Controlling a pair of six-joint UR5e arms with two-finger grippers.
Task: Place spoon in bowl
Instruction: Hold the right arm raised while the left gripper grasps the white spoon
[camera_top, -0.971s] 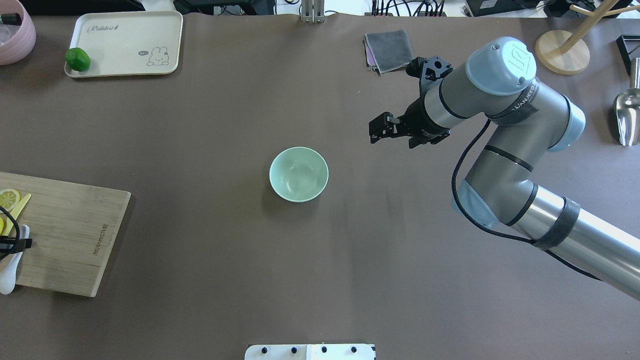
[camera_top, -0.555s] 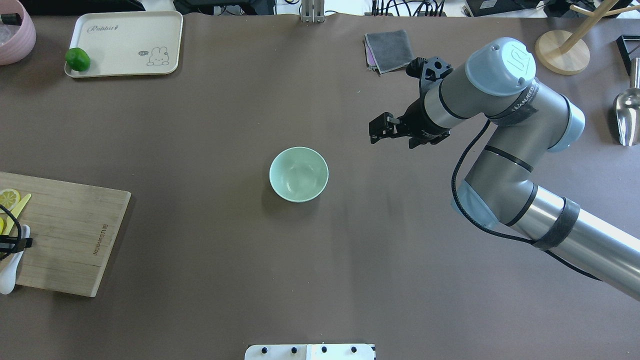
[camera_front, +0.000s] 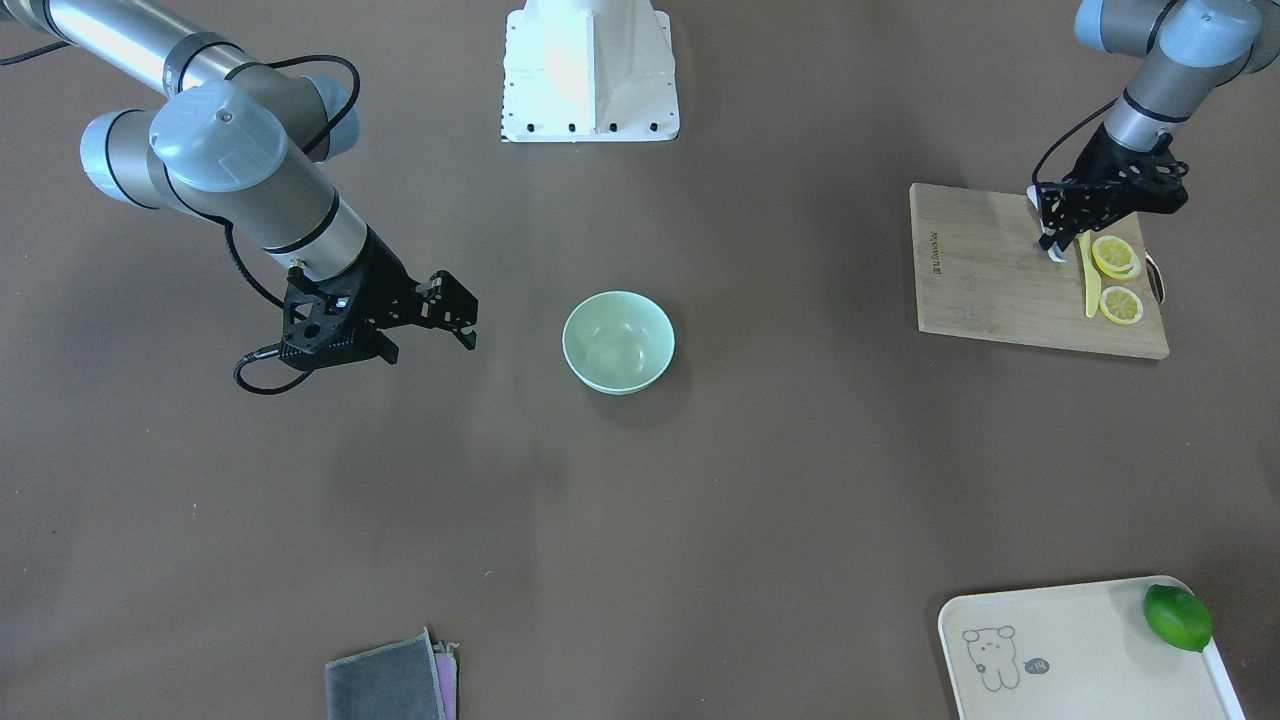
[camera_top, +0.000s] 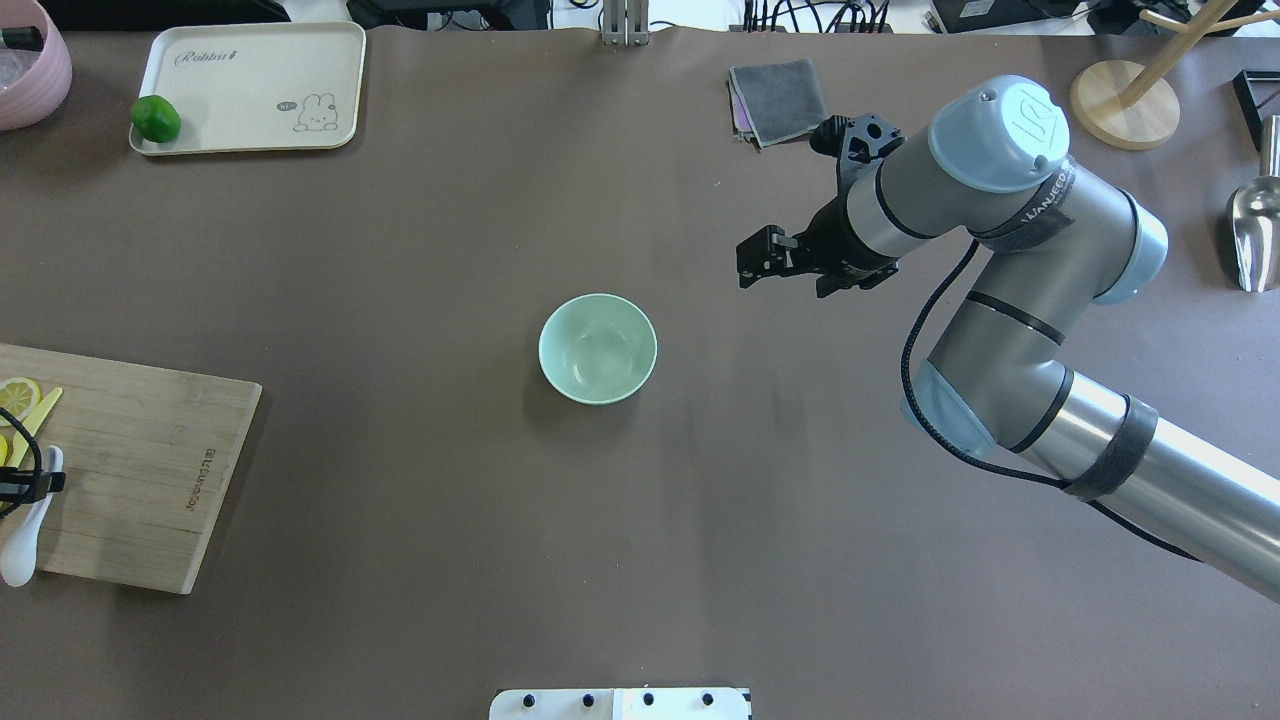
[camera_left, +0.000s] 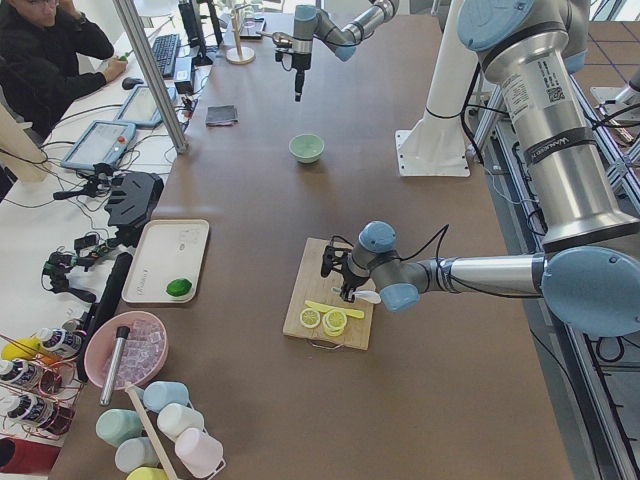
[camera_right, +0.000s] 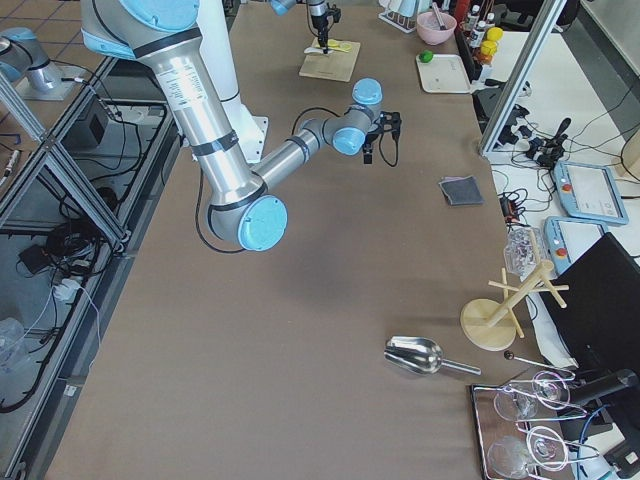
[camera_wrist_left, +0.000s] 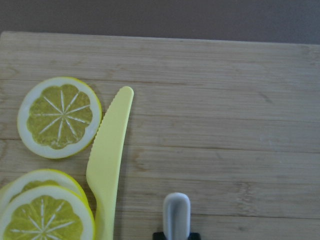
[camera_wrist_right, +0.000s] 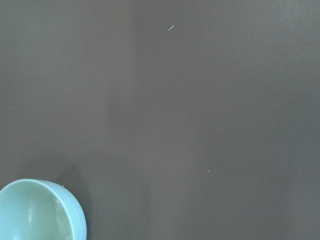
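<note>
The white spoon (camera_top: 20, 545) lies at the middle of the near edge of the wooden cutting board (camera_top: 150, 470), its scoop past the board's edge. My left gripper (camera_top: 15, 487) is shut on the spoon's handle; the handle tip shows in the left wrist view (camera_wrist_left: 176, 212). The mint-green bowl (camera_top: 598, 348) stands upright and empty at the table's middle, far to the right of the spoon. My right gripper (camera_top: 752, 262) hangs open and empty above the table, right of and beyond the bowl. The bowl's rim shows at the bottom left of the right wrist view (camera_wrist_right: 35, 210).
A yellow knife (camera_wrist_left: 107, 165) and lemon slices (camera_wrist_left: 59, 116) lie on the board beside the spoon. A cream tray (camera_top: 250, 85) with a lime (camera_top: 155, 118) sits far left. A grey cloth (camera_top: 778, 100), wooden stand (camera_top: 1125, 100) and metal scoop (camera_top: 1255, 230) are far right.
The left gripper and the spoon have shifted very slightly away from the robot. The right arm has barely moved.
</note>
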